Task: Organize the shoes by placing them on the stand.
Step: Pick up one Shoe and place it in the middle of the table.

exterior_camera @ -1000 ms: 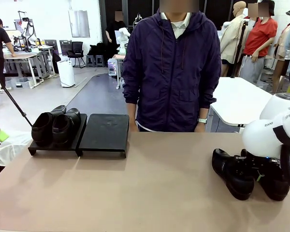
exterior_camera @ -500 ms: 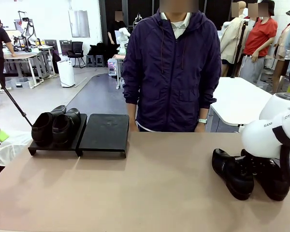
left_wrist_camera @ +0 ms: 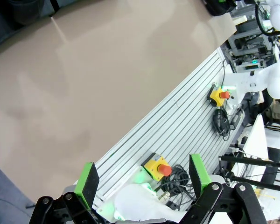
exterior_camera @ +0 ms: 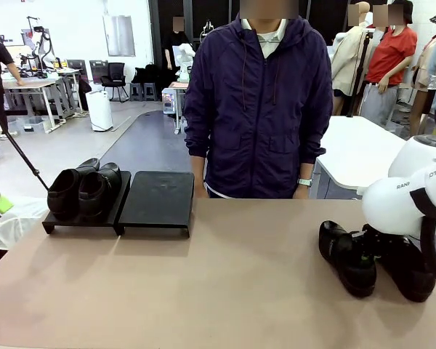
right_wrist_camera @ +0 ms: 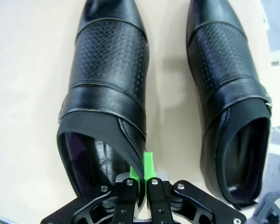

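Our right gripper (right_wrist_camera: pixel 144 167) pinches shut on the rim of a black shoe (right_wrist_camera: pixel 109 70), on the side facing its partner shoe (right_wrist_camera: pixel 228 79), a hold we judge fit for lifting it. Both shoes lie near the table's (exterior_camera: pixel 225 291) right edge. Our left gripper (left_wrist_camera: pixel 143 182) hangs open over the near edge. Two more shoes (exterior_camera: pixel 98 190) fill the left half of the stand (exterior_camera: pixel 156 200) at the far left corner, leaving the right half bare for this pair. A person (exterior_camera: pixel 258 109) waits at the far edge.
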